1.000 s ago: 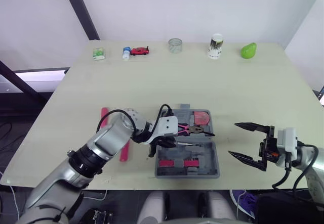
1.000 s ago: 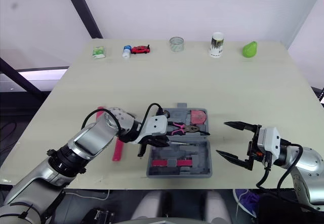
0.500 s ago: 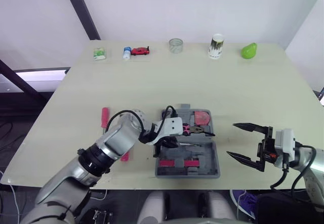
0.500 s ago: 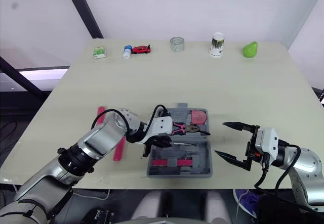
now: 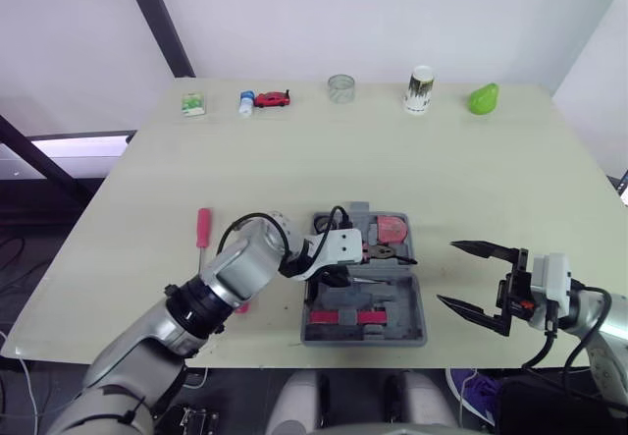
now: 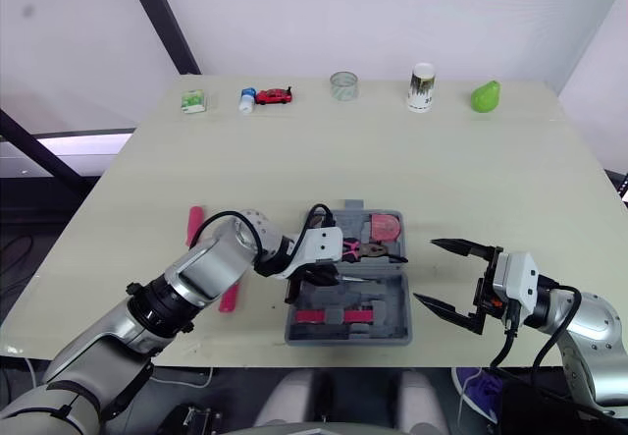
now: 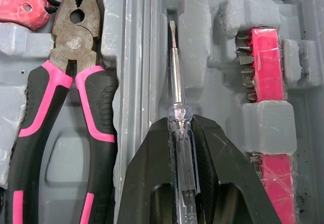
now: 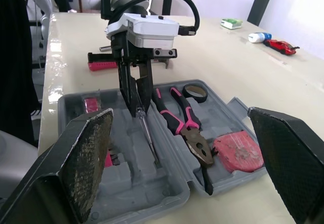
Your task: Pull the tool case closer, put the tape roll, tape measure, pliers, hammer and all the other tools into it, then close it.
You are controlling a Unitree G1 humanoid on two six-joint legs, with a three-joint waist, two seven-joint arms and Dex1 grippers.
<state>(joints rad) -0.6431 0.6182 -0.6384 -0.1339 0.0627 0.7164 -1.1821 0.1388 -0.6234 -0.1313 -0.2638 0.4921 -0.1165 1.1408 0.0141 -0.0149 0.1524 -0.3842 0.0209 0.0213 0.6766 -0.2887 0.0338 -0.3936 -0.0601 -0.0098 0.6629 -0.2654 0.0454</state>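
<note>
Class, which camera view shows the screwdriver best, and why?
The left wrist view: the screwdriver lies central, tip to clear handle, gripped by the left end effector. The right wrist view shows it side-on, slanting into the case. The eye views show a sliver of shaft.

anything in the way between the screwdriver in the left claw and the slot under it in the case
Nothing visible. The left claw holds the screwdriver right over a bare groove of the tool case. The pliers lie beside it in their own recess, the pink bit strip on the other side.
</note>
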